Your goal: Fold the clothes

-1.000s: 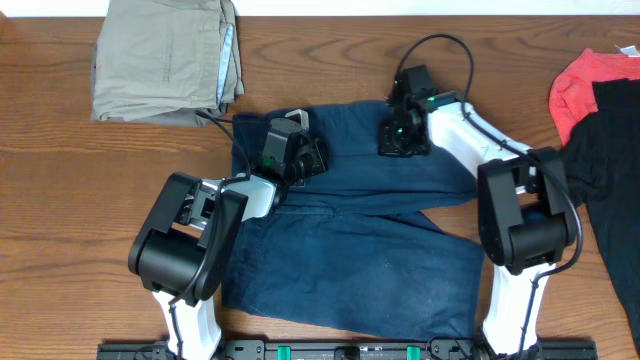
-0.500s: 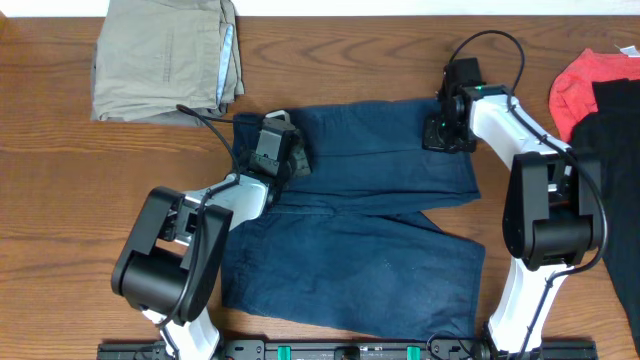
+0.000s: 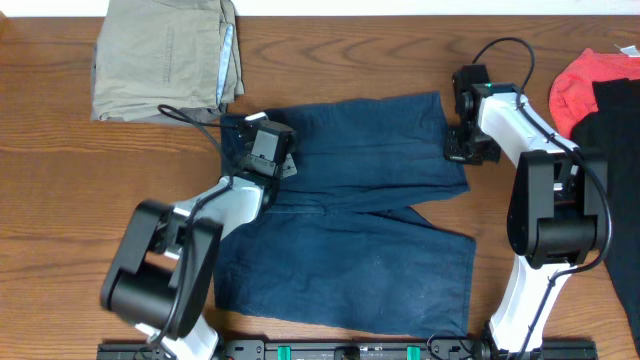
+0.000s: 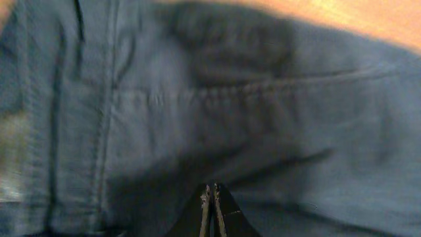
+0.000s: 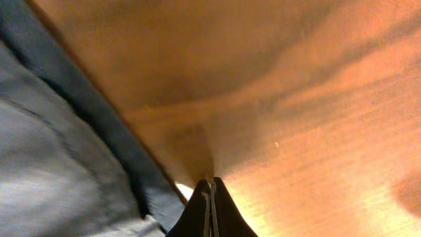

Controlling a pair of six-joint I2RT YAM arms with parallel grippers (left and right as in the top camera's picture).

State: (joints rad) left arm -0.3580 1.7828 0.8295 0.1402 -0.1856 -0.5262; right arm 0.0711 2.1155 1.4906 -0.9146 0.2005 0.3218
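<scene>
Across the middle of the wooden table [image 3: 60, 200] the clothes [image 3: 350, 220], navy shorts, lie spread out flat. The left gripper [image 4: 210, 197] sits over their far left corner, jaws pressed together just above the denim. The right gripper [image 5: 210, 191] sits at their far right edge, jaws pressed together where hem meets wood. Whether either pinches cloth I cannot tell. A khaki garment [image 3: 160, 60] lies far left; a red garment [image 3: 585, 85] and a black garment [image 3: 615, 150] lie at the right edge.

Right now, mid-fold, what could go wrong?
1. Right gripper is shut at the very edge of the shorts, mostly wood beneath: it may slip off.
2. Left arm's cable runs beside the khaki garment and could snag it.
3. The diagonal crease across the shorts may get folded in.
</scene>
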